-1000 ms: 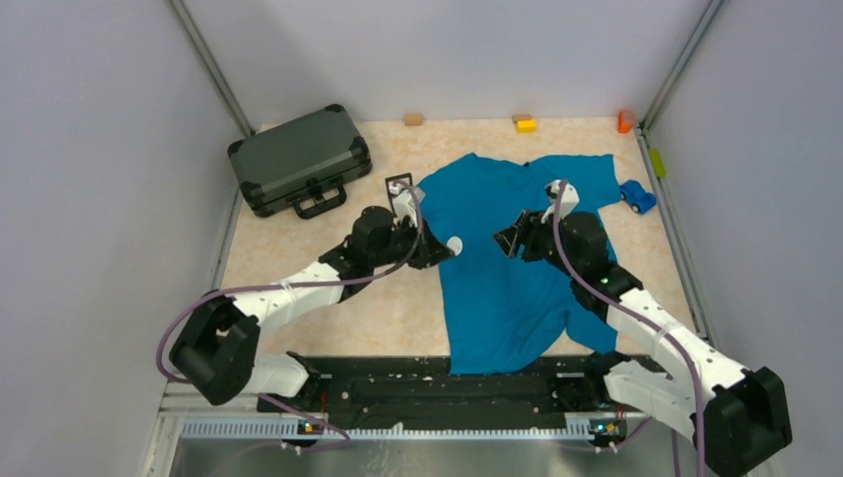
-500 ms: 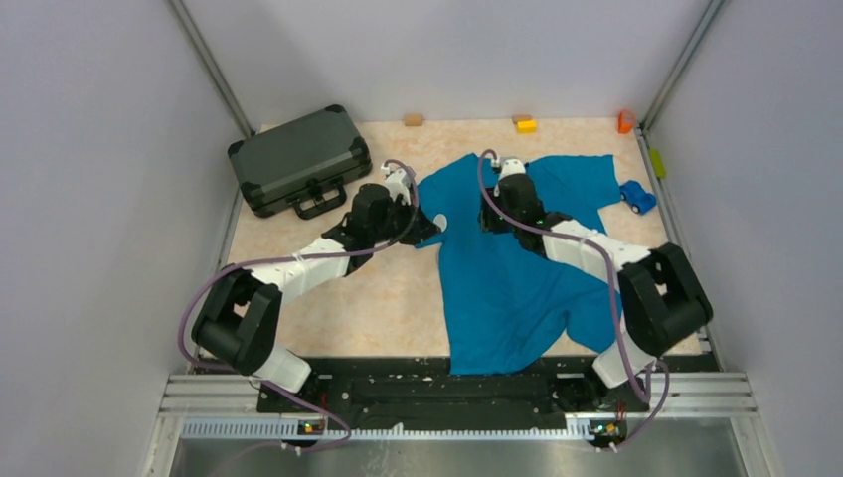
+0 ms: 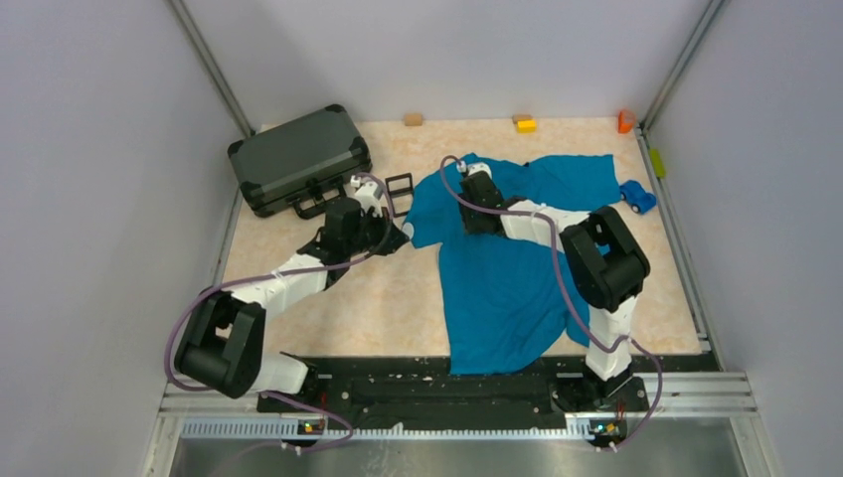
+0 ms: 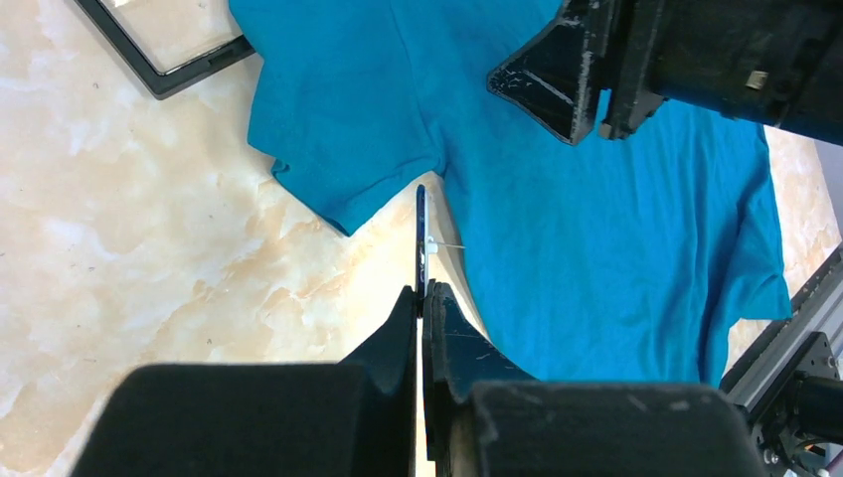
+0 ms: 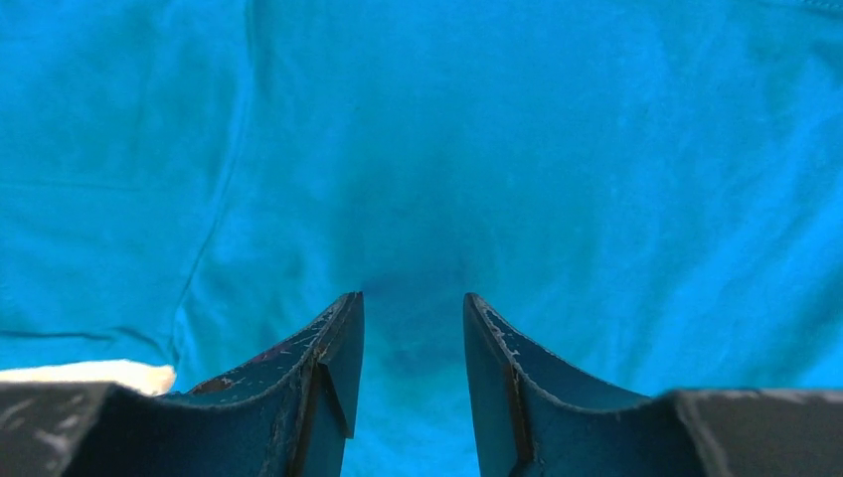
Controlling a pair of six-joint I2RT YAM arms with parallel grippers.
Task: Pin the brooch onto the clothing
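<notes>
The left end effector [image 4: 421, 293] is clamped on the brooch [image 4: 421, 224], which stands edge-on over bare desk [image 3: 388, 298], just beside the sleeve hem of the clothing [image 3: 497, 278]; the clothing lies from the desk's middle toward its far right corner. The right end effector [image 5: 413, 298] hangs over the chest fabric, jaws partly apart and empty. With so thin a grip the brooch may twist or slip on contact, and the loose fabric could bunch instead of taking the pin.

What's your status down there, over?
Left gripper shut on brooch, held edge-on beside the T-shirt. Right gripper open over the fabric. Brooch not yet pinned; nothing in the way.
</notes>
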